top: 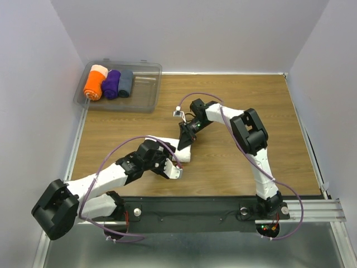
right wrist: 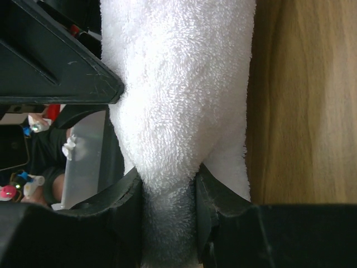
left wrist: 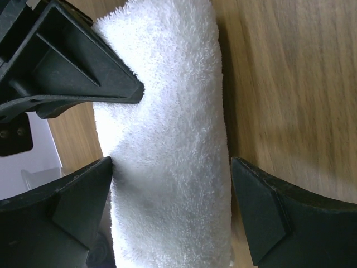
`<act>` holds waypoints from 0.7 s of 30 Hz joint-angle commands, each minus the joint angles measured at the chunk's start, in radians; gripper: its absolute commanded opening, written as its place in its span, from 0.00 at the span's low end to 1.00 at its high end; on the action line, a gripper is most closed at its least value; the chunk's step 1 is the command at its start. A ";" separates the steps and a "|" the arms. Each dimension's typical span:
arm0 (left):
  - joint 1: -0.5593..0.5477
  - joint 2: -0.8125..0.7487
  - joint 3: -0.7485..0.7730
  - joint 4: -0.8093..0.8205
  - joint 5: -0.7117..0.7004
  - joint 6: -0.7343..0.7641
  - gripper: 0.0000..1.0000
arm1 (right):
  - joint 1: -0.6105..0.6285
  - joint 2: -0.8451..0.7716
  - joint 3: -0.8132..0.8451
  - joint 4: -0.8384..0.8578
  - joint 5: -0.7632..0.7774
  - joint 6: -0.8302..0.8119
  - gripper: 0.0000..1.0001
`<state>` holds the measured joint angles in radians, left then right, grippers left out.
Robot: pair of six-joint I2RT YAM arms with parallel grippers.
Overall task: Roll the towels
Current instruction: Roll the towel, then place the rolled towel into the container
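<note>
The white towel [top: 184, 153] lies as a roll on the wooden table, between my two grippers. In the left wrist view the towel [left wrist: 167, 111] runs up between the jaws of my left gripper [left wrist: 170, 184]. They stand open around it, one at each side. My left gripper [top: 170, 165] is at the roll's left part. My right gripper [top: 186, 140] is at the right part. In the right wrist view my right gripper [right wrist: 167, 195] is shut on a pinched fold of the towel [right wrist: 178, 84].
A clear plastic bin [top: 146, 89] stands at the back left with an orange roll [top: 93, 86], a purple roll [top: 111, 84] and a grey-blue roll [top: 125, 82]. White walls close in the table on the left, back and right.
</note>
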<state>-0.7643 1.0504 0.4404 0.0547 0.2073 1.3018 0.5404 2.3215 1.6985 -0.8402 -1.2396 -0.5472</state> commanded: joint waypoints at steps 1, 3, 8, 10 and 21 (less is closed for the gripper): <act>-0.004 0.039 -0.037 0.191 -0.046 0.017 0.99 | 0.013 0.114 0.001 -0.166 0.178 -0.118 0.06; -0.004 0.080 -0.039 0.229 -0.066 0.017 0.99 | 0.013 0.125 0.018 -0.201 0.175 -0.144 0.06; -0.006 0.167 -0.037 0.298 -0.078 0.010 0.99 | 0.015 0.134 0.033 -0.235 0.178 -0.177 0.06; -0.004 0.206 -0.035 0.318 -0.077 0.011 0.99 | 0.015 0.136 0.041 -0.249 0.174 -0.187 0.06; 0.010 0.387 0.057 0.234 -0.098 -0.082 0.87 | 0.039 0.122 0.024 -0.283 0.189 -0.238 0.06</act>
<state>-0.7715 1.3666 0.4820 0.3176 0.1261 1.2549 0.5224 2.3844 1.7721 -1.0584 -1.2560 -0.6884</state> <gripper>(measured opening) 0.899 0.377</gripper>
